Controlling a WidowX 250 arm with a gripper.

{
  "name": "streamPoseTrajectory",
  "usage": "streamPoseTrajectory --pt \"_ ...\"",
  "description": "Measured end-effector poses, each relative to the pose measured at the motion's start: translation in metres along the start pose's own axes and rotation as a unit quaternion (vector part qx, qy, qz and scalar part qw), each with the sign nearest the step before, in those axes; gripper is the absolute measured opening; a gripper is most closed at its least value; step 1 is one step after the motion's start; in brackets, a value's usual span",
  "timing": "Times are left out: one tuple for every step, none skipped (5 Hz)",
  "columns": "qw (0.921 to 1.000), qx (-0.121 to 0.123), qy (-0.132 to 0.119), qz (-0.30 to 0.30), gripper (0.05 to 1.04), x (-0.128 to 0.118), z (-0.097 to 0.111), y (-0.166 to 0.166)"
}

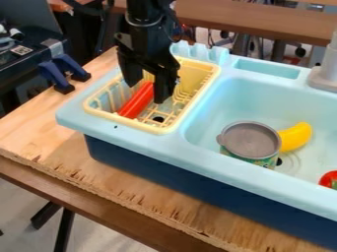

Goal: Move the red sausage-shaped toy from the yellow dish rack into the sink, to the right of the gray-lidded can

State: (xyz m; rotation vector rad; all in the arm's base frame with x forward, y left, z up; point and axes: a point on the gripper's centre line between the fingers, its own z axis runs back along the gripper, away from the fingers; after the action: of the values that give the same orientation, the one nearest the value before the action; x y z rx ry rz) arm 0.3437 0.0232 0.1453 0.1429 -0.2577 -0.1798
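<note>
The black gripper [147, 90] hangs over the yellow dish rack [164, 129] at the left of the toy sink. Its two fingers stand apart, one at the left and one at the right. An orange-red, long, rounded object [136, 102] lies slanted in the rack, its upper end beside the right finger. Whether that finger touches it I cannot tell. The object's far end is partly hidden by the gripper.
In the light blue basin [217, 110] are a grey-topped can [250, 141], a yellow curved toy [295, 137] and a red item [328, 179]. A grey faucet [325, 74] stands at the right. Blue clamps [55, 74] sit at the left.
</note>
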Motion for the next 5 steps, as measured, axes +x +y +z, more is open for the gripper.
streamPoseTrajectory --pt "0.9997 0.004 0.004 0.026 1.011 -0.004 -0.002 0.011" --pt "0.9994 -0.001 0.009 0.034 1.011 -0.005 -0.006 0.014" --pt "0.9991 -0.007 0.030 0.031 1.011 -0.008 -0.020 0.011" --pt "0.9988 -0.004 0.029 0.040 1.011 -0.007 -0.022 0.011" --pt "0.9986 -0.003 0.040 0.035 1.011 -0.008 -0.029 0.007"
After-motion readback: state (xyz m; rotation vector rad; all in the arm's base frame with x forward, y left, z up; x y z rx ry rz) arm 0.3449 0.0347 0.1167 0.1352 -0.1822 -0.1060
